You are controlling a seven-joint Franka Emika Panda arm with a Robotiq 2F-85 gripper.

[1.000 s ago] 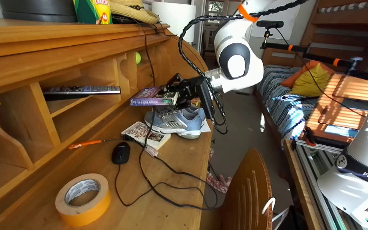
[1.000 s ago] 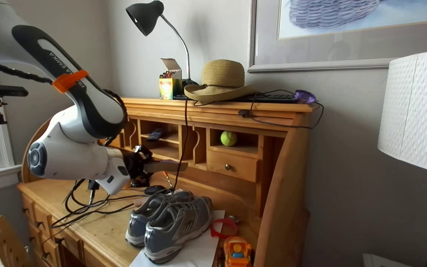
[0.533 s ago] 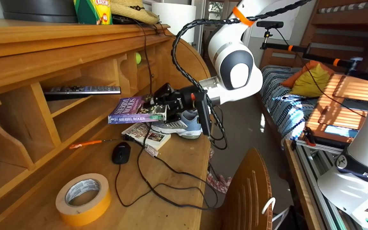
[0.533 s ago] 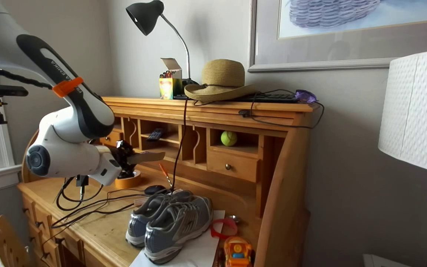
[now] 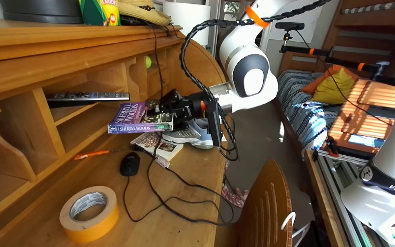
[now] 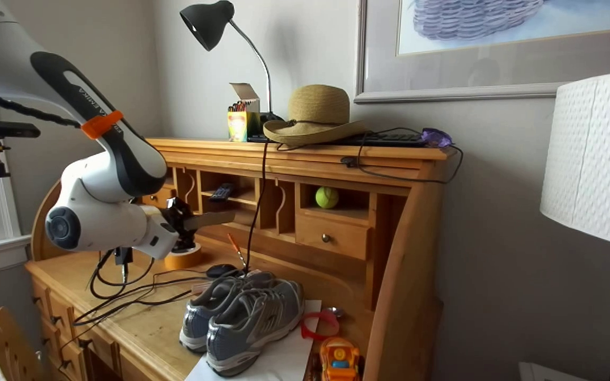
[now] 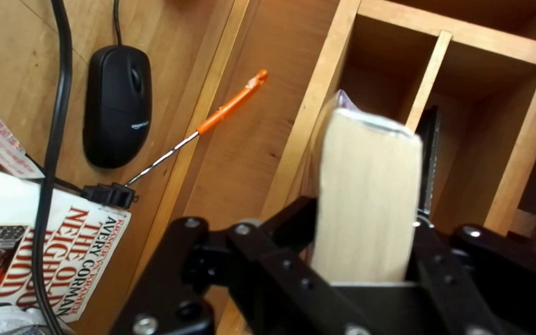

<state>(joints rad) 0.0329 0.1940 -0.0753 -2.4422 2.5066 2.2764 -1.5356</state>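
Pincer point(image 7: 365, 228) gripping a purple book point(image 5: 129, 115) above the bench point(image 5: 197, 164), remote point(image 5: 87, 96) lying in a cubby point(image 5: 105, 79), tennis ball point(image 6: 326, 197) in another cubby point(image 6: 355, 202), crayons point(image 6: 236, 107) in their box point(image 6: 237, 128).

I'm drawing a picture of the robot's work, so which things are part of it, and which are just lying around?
Part of the work:
the claw
the purple book, gripped in it

Just lying around:
the other book
the black mouse
the tape roll
the grey shoes
the tennis ball
the remote control
the straw hat
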